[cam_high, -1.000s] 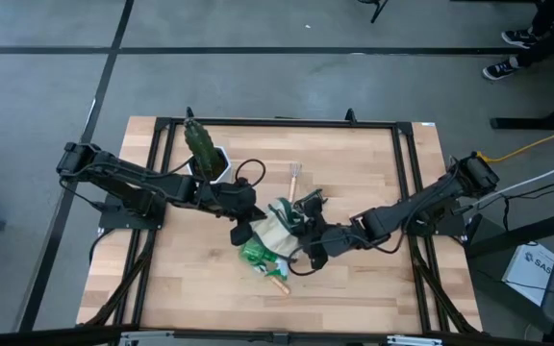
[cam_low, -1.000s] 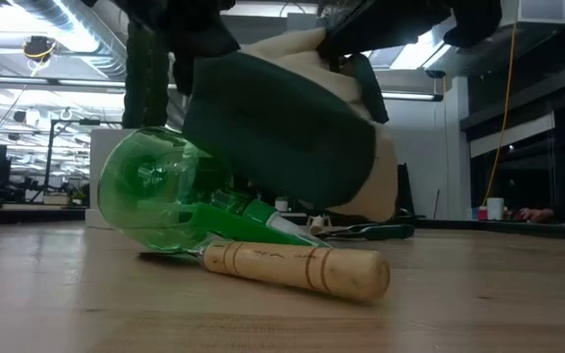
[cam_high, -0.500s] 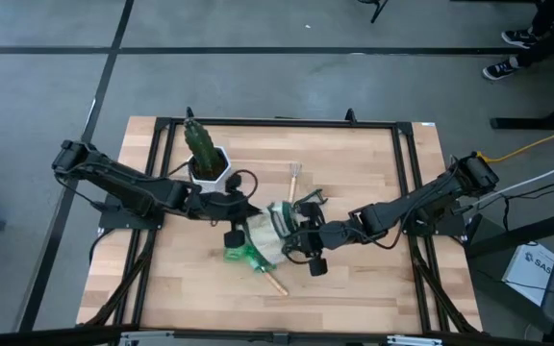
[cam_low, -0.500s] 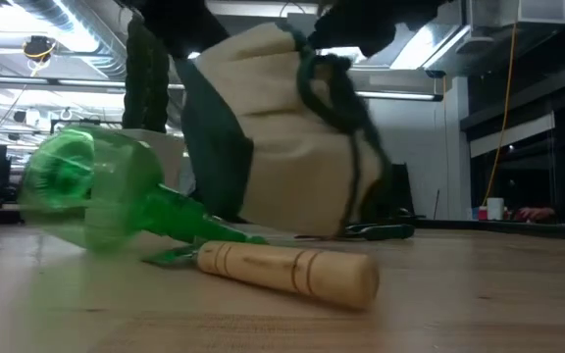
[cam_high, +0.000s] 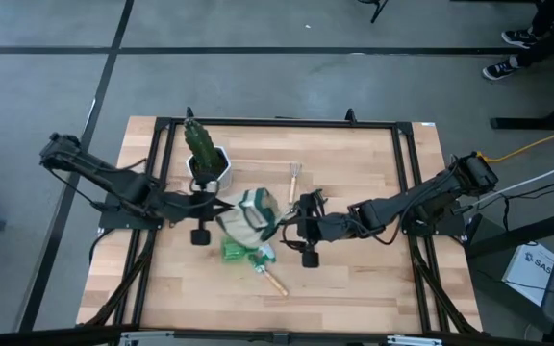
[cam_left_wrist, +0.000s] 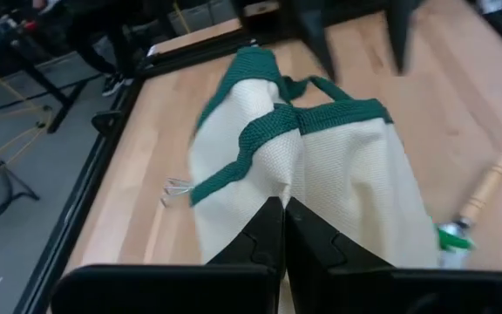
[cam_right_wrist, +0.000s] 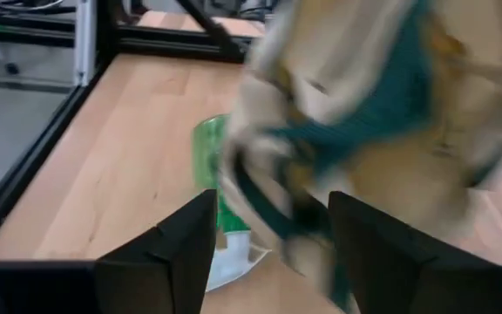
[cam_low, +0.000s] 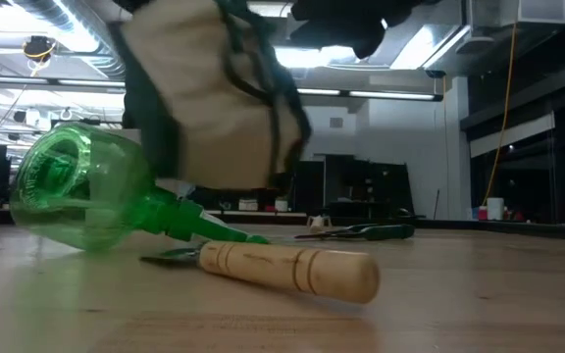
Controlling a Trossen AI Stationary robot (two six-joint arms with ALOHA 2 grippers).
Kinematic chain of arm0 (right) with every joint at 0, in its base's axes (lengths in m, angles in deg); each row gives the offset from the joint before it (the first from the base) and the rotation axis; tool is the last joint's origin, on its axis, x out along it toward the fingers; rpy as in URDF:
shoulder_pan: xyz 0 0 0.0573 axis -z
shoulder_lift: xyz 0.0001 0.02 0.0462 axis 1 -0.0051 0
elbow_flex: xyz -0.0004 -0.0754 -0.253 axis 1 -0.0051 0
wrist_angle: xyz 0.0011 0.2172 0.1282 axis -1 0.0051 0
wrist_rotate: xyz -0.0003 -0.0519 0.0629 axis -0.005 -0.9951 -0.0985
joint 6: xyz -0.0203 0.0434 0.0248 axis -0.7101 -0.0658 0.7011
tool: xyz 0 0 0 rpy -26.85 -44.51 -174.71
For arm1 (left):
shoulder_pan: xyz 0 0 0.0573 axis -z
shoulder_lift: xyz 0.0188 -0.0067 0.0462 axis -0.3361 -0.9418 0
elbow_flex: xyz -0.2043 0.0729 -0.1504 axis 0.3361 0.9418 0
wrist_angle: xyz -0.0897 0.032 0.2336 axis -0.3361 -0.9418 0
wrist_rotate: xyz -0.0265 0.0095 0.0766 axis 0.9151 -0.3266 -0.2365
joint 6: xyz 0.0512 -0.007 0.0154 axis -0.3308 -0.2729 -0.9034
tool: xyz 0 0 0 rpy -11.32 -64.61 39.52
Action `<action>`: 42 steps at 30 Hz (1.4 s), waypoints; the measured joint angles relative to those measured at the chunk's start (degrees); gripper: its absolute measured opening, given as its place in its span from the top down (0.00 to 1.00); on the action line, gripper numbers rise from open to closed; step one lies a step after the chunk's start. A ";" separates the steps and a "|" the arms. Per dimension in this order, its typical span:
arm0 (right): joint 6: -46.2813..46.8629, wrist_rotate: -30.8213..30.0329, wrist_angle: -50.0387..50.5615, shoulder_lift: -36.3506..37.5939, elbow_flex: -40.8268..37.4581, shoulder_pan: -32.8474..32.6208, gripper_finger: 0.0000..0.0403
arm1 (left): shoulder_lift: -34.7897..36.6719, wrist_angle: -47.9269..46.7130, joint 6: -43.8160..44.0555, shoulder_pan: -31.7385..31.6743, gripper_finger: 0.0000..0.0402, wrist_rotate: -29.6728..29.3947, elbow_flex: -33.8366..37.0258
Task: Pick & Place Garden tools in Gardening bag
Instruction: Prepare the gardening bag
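Observation:
The cream gardening bag (cam_high: 250, 216) with green trim hangs over the table's middle, held up by my left gripper (cam_high: 221, 210), which is shut on its cloth. My right gripper (cam_high: 289, 229) is open at the bag's right side, and the blurred bag (cam_right_wrist: 364, 87) fills its wrist view. The green spray bottle (cam_high: 239, 252) lies on its side beneath the bag. The trowel (cam_high: 275, 282) lies beside it, blade toward the bottle. The pruning shears (cam_high: 311, 199) and the thin wooden-handled tool (cam_high: 294, 174) lie farther back. My left gripper pinches a fold of the bag's cream wall (cam_left_wrist: 283, 199) between its two fingers, just below a green strap. It comes roughly level from the table's left. In the low view the bag (cam_low: 214, 98) hangs lifted above the table. My right gripper's fingers (cam_right_wrist: 181, 244) stand either side of the bag's green strap; whether they touch it I cannot tell.
A cactus in a white pot (cam_high: 205, 159) stands at the far left, close behind my left arm. The trowel's wooden handle (cam_low: 292, 270) lies nearest the table's near edge. Bare wood lies toward the near left and the right.
My left gripper has gone toward the table's left edge and up, keeping its hold on the bag. The bag has lifted off the spray bottle and swung left. My right gripper has followed toward the left and far edge. The bottle has shifted a little left.

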 joint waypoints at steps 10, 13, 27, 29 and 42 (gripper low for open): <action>-0.51 -0.70 -7.69 0.00 0.00 3.96 0.45 | 8.93 -4.75 2.16 4.65 1.00 7.15 0.00; -2.01 -0.64 -11.81 0.00 0.00 5.96 0.45 | 8.90 -4.73 2.16 4.65 1.00 8.49 0.00; -8.27 11.89 -27.96 -9.65 0.00 12.31 0.45 | 3.99 -0.09 -0.82 4.65 1.00 9.18 0.21; -8.27 13.47 -29.55 -10.94 0.00 12.80 0.45 | 3.39 0.10 -0.81 4.65 1.00 9.18 0.22; 0.64 17.81 -29.29 -11.32 -0.01 13.25 0.91 | 3.85 0.00 1.05 4.65 0.98 8.61 0.22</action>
